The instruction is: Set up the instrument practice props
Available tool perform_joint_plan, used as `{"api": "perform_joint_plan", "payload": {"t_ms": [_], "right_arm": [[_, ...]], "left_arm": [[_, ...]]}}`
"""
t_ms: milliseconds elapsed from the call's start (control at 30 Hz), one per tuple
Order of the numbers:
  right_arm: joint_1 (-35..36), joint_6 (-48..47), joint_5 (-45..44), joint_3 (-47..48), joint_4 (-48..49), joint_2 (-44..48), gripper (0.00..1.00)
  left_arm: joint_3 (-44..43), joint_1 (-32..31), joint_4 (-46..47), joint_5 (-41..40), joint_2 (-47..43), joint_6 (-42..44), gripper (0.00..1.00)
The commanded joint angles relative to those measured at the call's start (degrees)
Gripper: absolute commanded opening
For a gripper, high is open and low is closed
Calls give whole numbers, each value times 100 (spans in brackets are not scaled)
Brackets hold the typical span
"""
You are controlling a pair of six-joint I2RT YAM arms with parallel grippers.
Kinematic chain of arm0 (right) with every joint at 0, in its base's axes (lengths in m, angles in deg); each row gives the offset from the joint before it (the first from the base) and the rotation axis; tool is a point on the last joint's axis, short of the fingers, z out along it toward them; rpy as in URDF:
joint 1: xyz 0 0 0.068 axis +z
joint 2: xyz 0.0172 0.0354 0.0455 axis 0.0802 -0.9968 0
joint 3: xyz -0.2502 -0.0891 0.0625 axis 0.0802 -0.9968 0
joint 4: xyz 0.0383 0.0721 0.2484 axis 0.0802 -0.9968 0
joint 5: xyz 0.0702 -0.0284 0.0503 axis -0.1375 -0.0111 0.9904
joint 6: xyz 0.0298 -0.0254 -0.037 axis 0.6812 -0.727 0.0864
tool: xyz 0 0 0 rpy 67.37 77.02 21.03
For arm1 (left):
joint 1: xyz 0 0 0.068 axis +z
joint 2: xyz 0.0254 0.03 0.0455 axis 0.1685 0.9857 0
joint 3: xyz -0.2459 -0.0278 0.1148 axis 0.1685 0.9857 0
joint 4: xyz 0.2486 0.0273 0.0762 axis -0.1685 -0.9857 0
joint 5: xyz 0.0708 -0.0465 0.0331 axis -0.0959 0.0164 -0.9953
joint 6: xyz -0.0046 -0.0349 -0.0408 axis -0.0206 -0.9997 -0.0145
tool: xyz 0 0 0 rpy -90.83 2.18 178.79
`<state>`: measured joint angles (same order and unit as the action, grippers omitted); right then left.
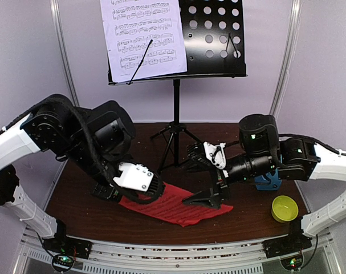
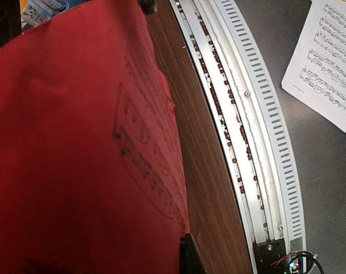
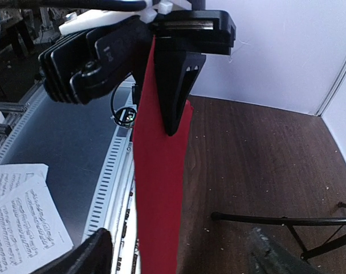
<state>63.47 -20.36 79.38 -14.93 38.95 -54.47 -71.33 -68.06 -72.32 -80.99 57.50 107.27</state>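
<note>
There, red sheet [image 1: 181,210] (wavy) in left gripper [image 1: 157,191]

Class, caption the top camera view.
Left gripper clamps the red sheet, right gripper open nearby; white sheet on the stand.

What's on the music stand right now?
A white sheet leans on the stand's left half under a wire arm; the right half is bare. Anything behind the sheet is hidden.
</note>
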Motion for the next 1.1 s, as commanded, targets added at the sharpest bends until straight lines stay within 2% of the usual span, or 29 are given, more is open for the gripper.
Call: {"api": "perform_joint_plan", "payload": {"t_ms": [0, 200, 467, 633, 667, 733, 800, 967, 1067], "right_arm": [[298, -178, -846, 513, -467, -346, 71], [569, -22, -1185, 657, -487, -599, 33], [593, 269, -1479, 328, 31, -449, 0], [553, 308, -1845, -45, 413, -21, 0], [531, 336, -1851, -132, 555, 123, 0], [456, 416, -1852, -361, 860, 419, 0], [347, 514, -1868, -600, 1141, 714, 0], [-137, 956, -1654, -1124, 2041, 1431, 0], [-525, 1519, -1156, -1401, 2736, 1738, 0]], "left_arm": [[-195, -38, -106, 36, 82, 63, 0], [-191, -38, -82, -53, 113, 6, 0], [-189, -40, 45, -255, 53, -44, 0], [-1, -38, 618, -713, -269, -267, 21], [158, -38, 868, -836, -436, -307, 28], [575, -19, 1518, -1279, -847, -445, 49], [927, 104, 2207, -1471, -1283, -607, 61], [2019, 595, 3976, -746, -2624, -969, 69], [3032, 721, 5280, -368, -3272, -1171, 74]]}}
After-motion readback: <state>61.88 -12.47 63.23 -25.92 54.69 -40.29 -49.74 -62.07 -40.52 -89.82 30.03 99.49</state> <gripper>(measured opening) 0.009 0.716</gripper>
